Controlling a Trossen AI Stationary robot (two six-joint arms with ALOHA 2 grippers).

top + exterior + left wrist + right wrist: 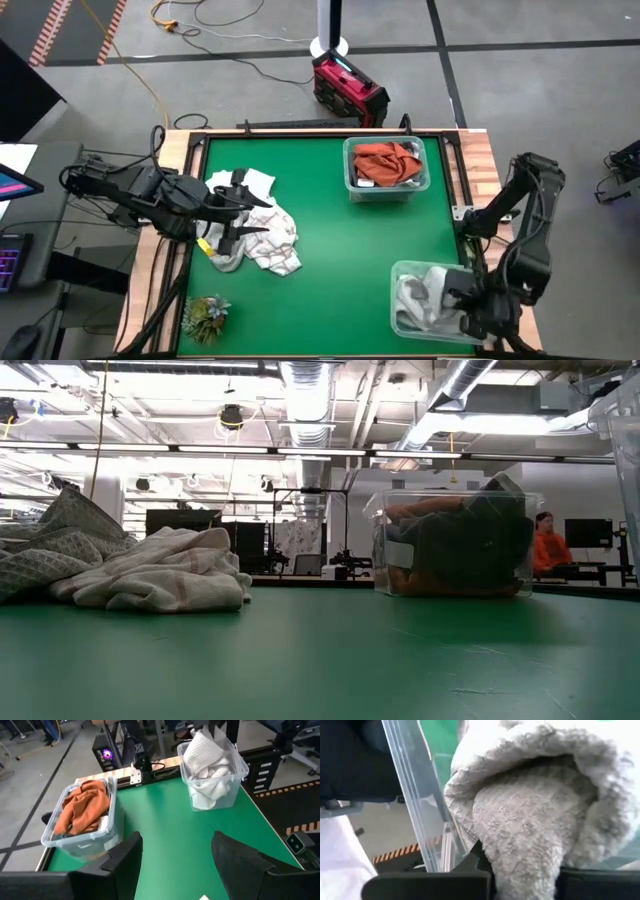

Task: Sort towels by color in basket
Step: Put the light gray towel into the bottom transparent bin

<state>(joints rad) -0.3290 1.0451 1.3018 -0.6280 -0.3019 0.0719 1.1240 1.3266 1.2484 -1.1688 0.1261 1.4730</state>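
Green table (330,250), wood-edged. Loose pile of white and grey-checked towels (262,232) on its left half, heaped, well apart from both bins.

Clear bin at the far side (386,168) holds the rust-orange towel (388,160) with a darker grey piece beside it; in the low view the same bin (455,545) stands upright on the mat.

Second clear bin (428,298) sits at the near right corner, stuffed with pale grey and white towels (207,762) heaped above the rim.

Left tool (232,215) hovers over the loose pile, fingers (125,857) about half open, nothing between them.

Right tool (470,300) is at the near-right bin, fingers together, pinching a fold of pale grey terry towel (540,815) just inside the bin wall.

Small green leafy tuft (205,315) on the near left corner, apart from the pile.
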